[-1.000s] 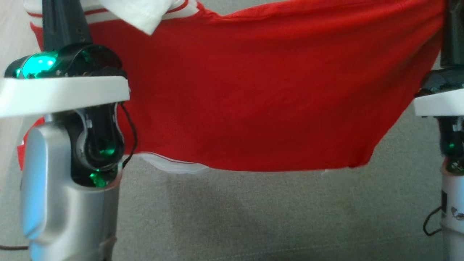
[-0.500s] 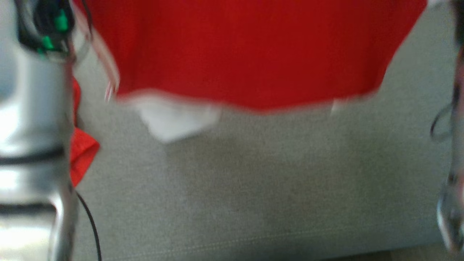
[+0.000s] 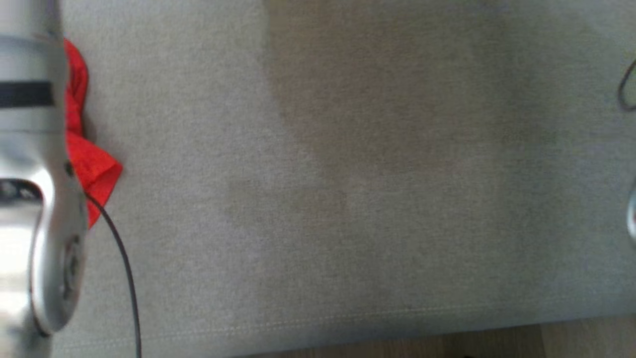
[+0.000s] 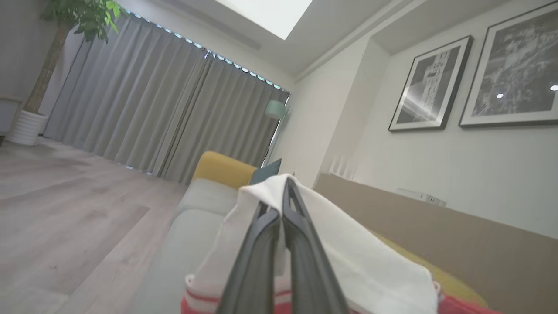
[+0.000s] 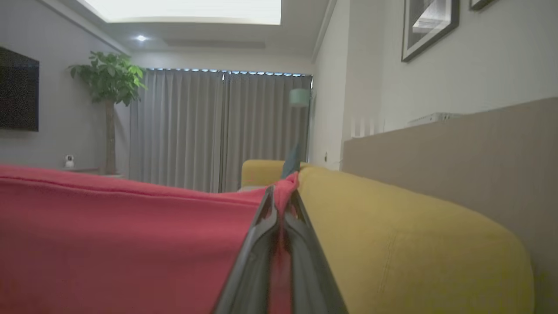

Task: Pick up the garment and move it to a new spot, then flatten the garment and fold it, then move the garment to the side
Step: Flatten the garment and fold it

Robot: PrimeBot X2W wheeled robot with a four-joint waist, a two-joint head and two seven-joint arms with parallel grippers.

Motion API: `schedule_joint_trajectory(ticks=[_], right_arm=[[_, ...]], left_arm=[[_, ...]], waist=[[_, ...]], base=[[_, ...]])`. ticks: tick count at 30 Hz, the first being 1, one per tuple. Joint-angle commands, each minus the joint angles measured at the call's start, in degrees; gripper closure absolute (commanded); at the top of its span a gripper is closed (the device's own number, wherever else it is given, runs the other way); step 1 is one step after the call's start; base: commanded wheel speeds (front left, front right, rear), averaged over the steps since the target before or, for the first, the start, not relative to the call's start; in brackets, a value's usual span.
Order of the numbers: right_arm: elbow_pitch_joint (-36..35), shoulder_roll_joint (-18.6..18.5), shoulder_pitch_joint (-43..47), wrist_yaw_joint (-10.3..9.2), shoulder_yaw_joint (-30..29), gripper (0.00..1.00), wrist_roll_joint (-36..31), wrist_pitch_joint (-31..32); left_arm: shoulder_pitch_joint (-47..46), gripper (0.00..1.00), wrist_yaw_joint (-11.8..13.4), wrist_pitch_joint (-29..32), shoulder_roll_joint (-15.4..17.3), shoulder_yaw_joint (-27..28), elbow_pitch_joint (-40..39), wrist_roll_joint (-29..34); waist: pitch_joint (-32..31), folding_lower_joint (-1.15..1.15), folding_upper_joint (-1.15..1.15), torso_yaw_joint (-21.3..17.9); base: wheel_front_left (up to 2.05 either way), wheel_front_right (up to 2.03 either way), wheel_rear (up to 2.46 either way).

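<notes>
Left gripper (image 4: 285,192), right gripper (image 5: 281,194) pinch garment (image 5: 109,244) — stretched crosswise

I'm in a home living room: yellow fabric sofa (image 5: 392,226), long grey pleated curtains (image 5: 218,131), black-framed monochrome wall prints (image 4: 429,85), tall leafy potted tree (image 5: 109,87), dark wall-mounted TV (image 5: 17,89).

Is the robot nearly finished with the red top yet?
Not nearly. Done: the garment is picked up. In hand: left gripper pinches its white part, right gripper a red edge, holding it up off the grey cushion. Left: laying it flat, folding, moving it aside.
</notes>
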Motion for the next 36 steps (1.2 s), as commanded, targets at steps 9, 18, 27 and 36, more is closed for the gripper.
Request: schedule_joint_trajectory(ticks=[9,18,27,36], right_arm=[[2.7,0.4,11.4,-0.04,4.4,1.0,3.1,-0.6],[7.7,-3.2,24.0,-0.04,15.6,1.0,8.4,0.8],[5.5,-10.5,34.8,-0.04,28.5,1.0,17.0,8.1],[-0.5,-17.6,41.3,-0.04,35.2,1.0,24.7,15.0]], left_arm=[[12.7,1.0,-3.0,-0.9,1.6,0.0,-0.1,3.6],[33.4,1.0,-5.3,-0.9,3.2,-0.9,-3.2,6.4],[50.3,1.0,-5.9,0.2,5.2,-4.1,-7.4,4.9],[61.4,1.0,-6.0,5.2,7.3,-7.7,-16.1,3.3]], waist=[[1.1,-0.01,0.0,2.9],[-7.3,-0.01,0.0,3.6],[-14.2,-0.01,0.0,4.1],[-17.4,-0.01,0.0,4.2]], base=[[0.0,0.0,0.0],[0.0,0.0,0.0],[0.0,0.0,0.0],[0.0,0.0,0.0]])
